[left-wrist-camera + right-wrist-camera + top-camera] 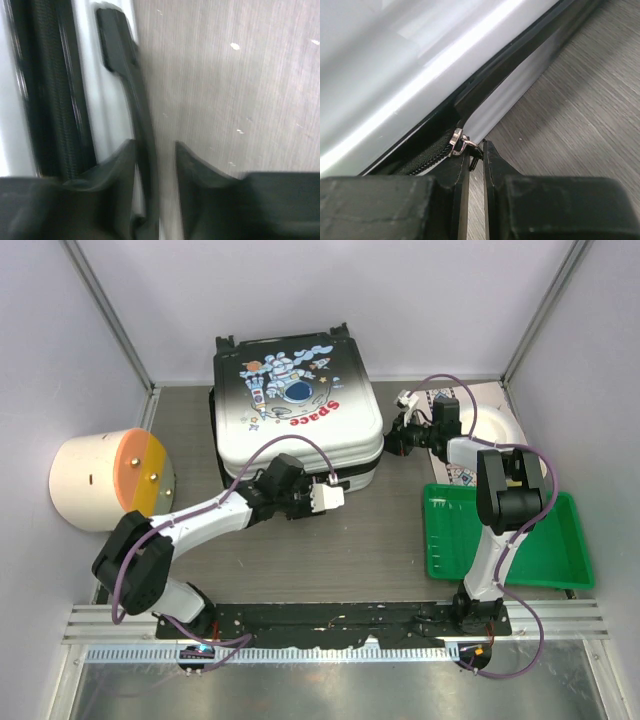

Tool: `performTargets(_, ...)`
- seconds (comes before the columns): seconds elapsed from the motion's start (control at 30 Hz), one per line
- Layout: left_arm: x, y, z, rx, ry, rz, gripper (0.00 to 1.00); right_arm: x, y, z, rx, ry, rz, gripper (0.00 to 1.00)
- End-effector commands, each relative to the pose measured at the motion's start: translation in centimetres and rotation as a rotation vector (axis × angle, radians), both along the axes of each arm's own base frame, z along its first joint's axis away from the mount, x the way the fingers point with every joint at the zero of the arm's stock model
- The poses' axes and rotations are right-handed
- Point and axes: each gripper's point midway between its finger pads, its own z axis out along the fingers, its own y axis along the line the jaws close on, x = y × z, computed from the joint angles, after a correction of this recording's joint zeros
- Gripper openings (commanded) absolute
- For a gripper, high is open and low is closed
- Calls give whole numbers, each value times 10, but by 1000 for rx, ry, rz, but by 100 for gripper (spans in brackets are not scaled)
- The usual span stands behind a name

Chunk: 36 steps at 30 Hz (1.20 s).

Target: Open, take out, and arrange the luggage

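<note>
Evidently for unzipping, the right gripper pinches the zipper pull at 3 o'clock of the luggage, which lies at the table's 12 o'clock. The left gripper straddles its handle, probably bracing; whether it clamps is unclear.

The left claw stands with its two dark fingers apart, straddling the black carry handle of the luggage. The handle runs along the white shell and lies against one finger, with a sliver of gap before the other. Beyond the handle, a black zipper seam runs along the shell. Grey wood-grain tabletop fills the right. The picture is somewhat blurred.
</note>
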Motion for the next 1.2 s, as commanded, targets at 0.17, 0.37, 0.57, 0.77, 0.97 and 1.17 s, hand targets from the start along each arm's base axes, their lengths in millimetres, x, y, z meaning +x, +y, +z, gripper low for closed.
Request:
performTargets(0.17, -55, -8, 68, -67, 393, 10, 77, 81, -86, 63, -69, -245, -354, 1)
performTargets(0.37, -53, -31, 168, -302, 312, -25, 85, 82, -117, 56, -112, -236, -415, 1)
performTargets(0.57, 64, 19, 218, -565, 312, 545, 92, 114, -139, 57, -128, -216, -526, 39)
performTargets(0.77, 213, 108, 267, -812, 233, 974, 93, 111, -152, 95, -97, -138, -656, 79)
performTargets(0.97, 312, 172, 299, -960, -62, 1132, 87, 76, -162, 106, -122, 1, -761, 79)
performTargets(1.17, 385, 192, 265, -918, -283, 1167, 69, 23, -144, 114, -77, 125, -750, 79)
